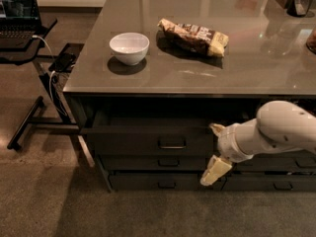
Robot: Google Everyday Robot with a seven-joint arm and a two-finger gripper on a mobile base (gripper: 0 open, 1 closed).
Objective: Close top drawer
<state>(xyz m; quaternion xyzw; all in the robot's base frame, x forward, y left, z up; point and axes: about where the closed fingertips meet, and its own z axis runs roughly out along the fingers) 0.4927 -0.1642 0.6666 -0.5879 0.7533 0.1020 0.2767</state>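
Note:
The top drawer (pixel 148 141) is a wide dark-grey drawer under the counter's left half. It sticks out, with a broad strip of its inside showing above the front. Its small metal loop handle (pixel 172 144) is at the middle of the front. My gripper (pixel 216 149) is open at the drawer's right end, one cream finger (pixel 216 129) near the drawer's top edge, the other (pixel 215 170) hanging lower in front of the shallower drawers. It holds nothing.
On the grey counter (pixel 247 78) stand a white bowl (pixel 129 47) and a snack bag (pixel 193 36). Two shallower drawers (pixel 168 162) lie below the top one. A black stand with a laptop (pixel 19 14) and cables is at the left.

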